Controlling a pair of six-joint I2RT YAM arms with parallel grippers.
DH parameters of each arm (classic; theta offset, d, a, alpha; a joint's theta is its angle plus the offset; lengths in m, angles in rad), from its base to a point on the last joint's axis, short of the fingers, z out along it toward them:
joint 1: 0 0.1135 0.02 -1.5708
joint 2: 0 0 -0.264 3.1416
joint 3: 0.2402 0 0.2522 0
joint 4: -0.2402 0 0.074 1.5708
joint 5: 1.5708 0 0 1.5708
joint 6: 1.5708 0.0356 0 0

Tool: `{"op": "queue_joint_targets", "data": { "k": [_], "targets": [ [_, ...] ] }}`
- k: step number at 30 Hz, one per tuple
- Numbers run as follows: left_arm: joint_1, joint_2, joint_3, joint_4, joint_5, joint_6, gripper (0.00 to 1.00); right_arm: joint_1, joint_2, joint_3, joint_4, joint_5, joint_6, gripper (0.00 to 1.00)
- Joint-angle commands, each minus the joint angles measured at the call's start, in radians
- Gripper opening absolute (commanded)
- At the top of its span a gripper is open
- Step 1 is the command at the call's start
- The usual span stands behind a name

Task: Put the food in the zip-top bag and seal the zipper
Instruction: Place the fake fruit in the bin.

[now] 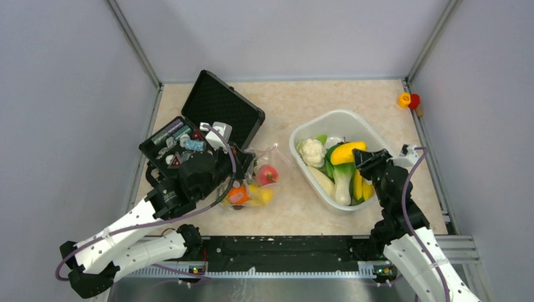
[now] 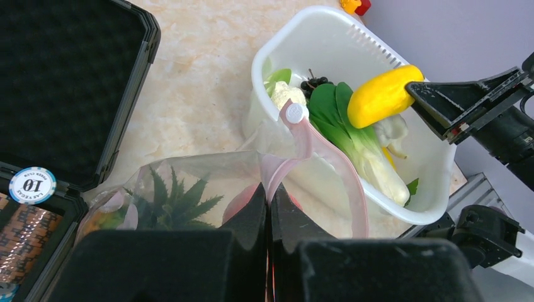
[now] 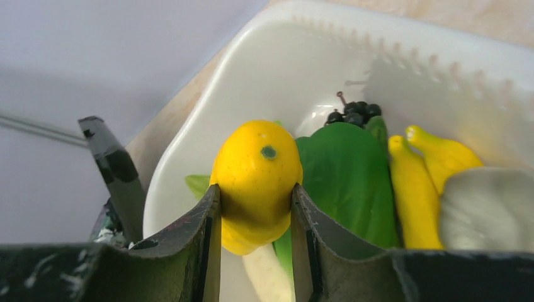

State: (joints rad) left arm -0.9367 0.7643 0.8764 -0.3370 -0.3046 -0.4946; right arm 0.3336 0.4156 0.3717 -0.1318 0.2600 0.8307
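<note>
My left gripper [image 2: 269,200] has its jaws pinched together on the pink zipper [image 2: 354,189] of the zip-top bag [image 2: 189,168], a limp, crinkly film that I judge will sag shut unless that mouth is held up. At the bag's 3 o'clock, my right gripper [image 3: 254,192] clamps the yellow mango [image 3: 255,167] by one end above the white tub [image 1: 373,129]. The mango looks light, hard and slick, so it may squirt free. The tub's left wall stands between mango and bag, and the open black case [image 1: 221,104] lies at the bag's 11 o'clock.
</note>
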Motion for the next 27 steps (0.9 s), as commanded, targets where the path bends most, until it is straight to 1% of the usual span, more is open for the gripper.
{"op": "queue_joint_targets", "data": {
  "k": [1, 8, 9, 11, 13, 14, 15, 17, 18, 21, 23, 24, 27],
  "targets": [
    [0.003, -0.026, 0.003, 0.040, -0.024, 0.017, 0.01, 0.006, -0.025, 0.007, -0.020, 0.136, 0.027, 0.04],
    [0.004, -0.026, 0.010, 0.032, -0.024, 0.024, 0.01, 0.005, -0.026, 0.011, -0.081, 0.222, 0.015, 0.09],
    [0.003, -0.027, 0.010, 0.030, -0.026, 0.024, 0.01, 0.005, -0.035, 0.009, -0.081, 0.236, 0.007, 0.12],
    [0.003, -0.040, 0.010, 0.031, -0.028, 0.023, 0.00, 0.005, -0.044, 0.011, -0.091, 0.250, -0.008, 0.26],
    [0.003, -0.057, 0.012, 0.041, -0.022, 0.027, 0.00, 0.006, -0.042, 0.030, -0.102, 0.246, -0.038, 0.50],
    [0.003, -0.059, 0.035, 0.036, -0.017, 0.041, 0.00, 0.006, -0.037, 0.043, -0.102, 0.233, -0.059, 0.55],
    [0.003, -0.050, 0.083, -0.016, -0.018, 0.049, 0.00, 0.006, -0.031, 0.059, -0.101, 0.219, -0.077, 0.58],
    [0.003, -0.004, 0.207, -0.176, -0.046, 0.057, 0.00, 0.006, -0.019, 0.098, -0.095, 0.161, -0.109, 0.63],
    [0.003, 0.037, 0.264, -0.252, -0.064, 0.062, 0.00, 0.007, -0.015, 0.113, -0.075, 0.099, -0.128, 0.64],
    [0.003, 0.107, 0.360, -0.434, -0.149, 0.055, 0.00, 0.007, 0.008, 0.104, 0.076, -0.163, -0.161, 0.66],
    [0.003, 0.139, 0.405, -0.517, -0.225, 0.024, 0.00, 0.007, 0.050, 0.115, 0.146, -0.337, -0.161, 0.68],
    [0.003, 0.148, 0.417, -0.539, -0.244, 0.017, 0.00, 0.006, 0.075, 0.130, 0.148, -0.375, -0.162, 0.69],
    [0.003, 0.162, 0.428, -0.561, -0.230, 0.031, 0.00, 0.006, 0.157, 0.174, 0.096, -0.428, -0.200, 0.70]
  ]
}}
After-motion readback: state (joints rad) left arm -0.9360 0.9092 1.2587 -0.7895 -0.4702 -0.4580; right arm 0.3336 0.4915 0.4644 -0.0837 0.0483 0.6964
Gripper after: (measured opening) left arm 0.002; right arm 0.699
